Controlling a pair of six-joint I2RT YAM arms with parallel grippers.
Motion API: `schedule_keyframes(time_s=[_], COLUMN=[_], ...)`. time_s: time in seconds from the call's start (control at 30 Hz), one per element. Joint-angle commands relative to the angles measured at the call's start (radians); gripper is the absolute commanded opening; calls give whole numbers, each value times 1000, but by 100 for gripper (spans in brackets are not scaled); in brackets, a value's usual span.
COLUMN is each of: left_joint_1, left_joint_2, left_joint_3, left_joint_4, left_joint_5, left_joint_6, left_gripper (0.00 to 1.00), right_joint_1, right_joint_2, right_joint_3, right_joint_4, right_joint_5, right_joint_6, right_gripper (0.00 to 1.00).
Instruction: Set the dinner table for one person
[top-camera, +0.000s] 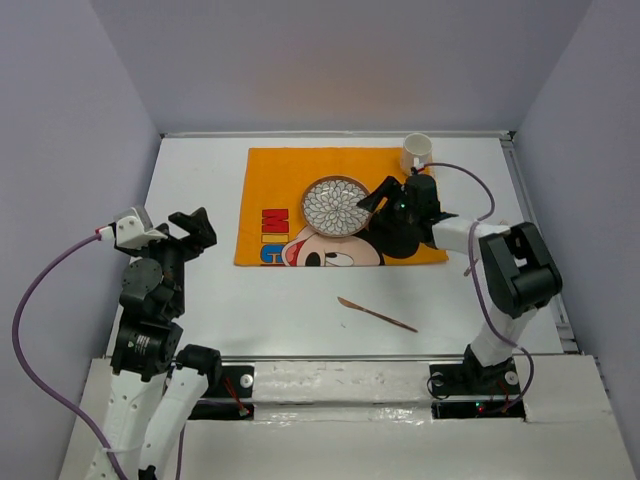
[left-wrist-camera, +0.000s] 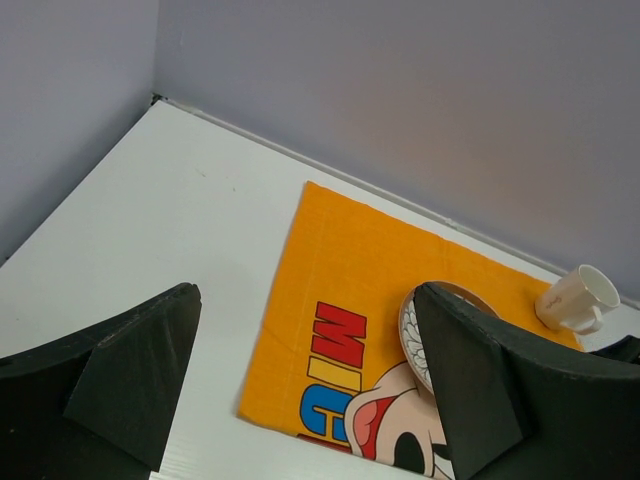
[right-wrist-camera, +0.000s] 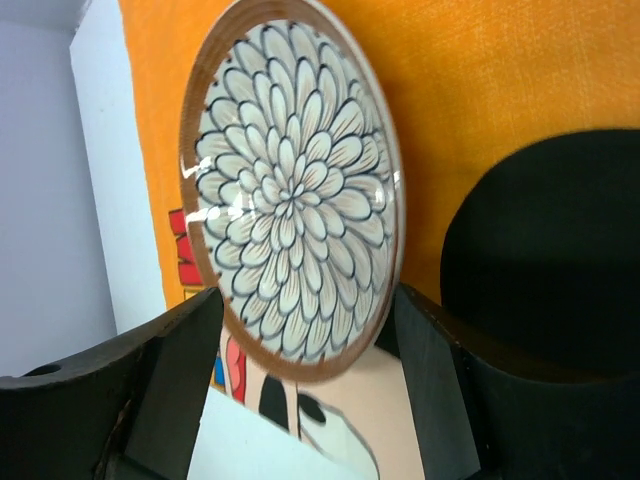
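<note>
The white dinner table (top-camera: 200, 300) carries an orange Mickey Mouse cloth (top-camera: 275, 170) at the back middle. A flower-patterned plate (top-camera: 335, 206) with a brown rim lies on the cloth. My right gripper (top-camera: 373, 200) is open at the plate's right edge. In the right wrist view the plate (right-wrist-camera: 290, 190) has its near rim between the spread fingers (right-wrist-camera: 175, 390) of the gripper (right-wrist-camera: 300, 385). My left gripper (top-camera: 192, 230) is open and empty over bare table left of the cloth. In the left wrist view the gripper (left-wrist-camera: 300, 390) frames the cloth (left-wrist-camera: 370, 260).
A white cup (top-camera: 417, 152) stands at the cloth's back right corner; it also shows in the left wrist view (left-wrist-camera: 580, 298). A wooden knife (top-camera: 376, 314) lies on the table in front of the cloth. Grey walls close in the back and sides.
</note>
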Motion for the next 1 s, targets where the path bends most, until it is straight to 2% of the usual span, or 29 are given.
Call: schedule_keyframes(time_s=[0.0, 0.13, 0.27, 0.33, 0.37, 0.4, 0.5, 0.67, 0.87, 0.97], left_joint_1=[-13, -27, -36, -39, -41, -42, -45, -67, -83, -91], left_joint_2=[-12, -22, -32, -41, -44, -49, -47, -52, -72, -73], left_joint_3=[-4, -5, -5, -7, -7, -7, -8, -10, -10, -10], left_joint_4=[50, 51, 56, 57, 57, 57, 59, 59, 56, 56], left_joint_5=[7, 15, 35, 39, 39, 39, 39, 44, 32, 30], left_joint_6=[13, 16, 18, 18, 19, 18, 21, 24, 30, 31], left_gripper=[99, 99, 99, 99, 99, 99, 99, 99, 99, 99], right_joint_1=[-3, -3, -3, 6, 24, 45, 70, 127, 282, 326], right_joint_2=[-218, -454, -724, -816, -817, -863, -875, -831, -688, -642], right_joint_3=[-112, -273, -397, -439, -448, -457, -470, -451, -393, -375], right_joint_4=[-41, -196, -540, -678, -700, -702, -713, -762, -770, -777], right_joint_5=[-6, -82, -102, -105, -101, -99, -92, -20, 115, 166], right_joint_6=[-134, -263, -387, -403, -387, -369, -311, -331, -340, -338], right_gripper=[75, 75, 75, 75, 75, 80, 83, 88, 88, 82])
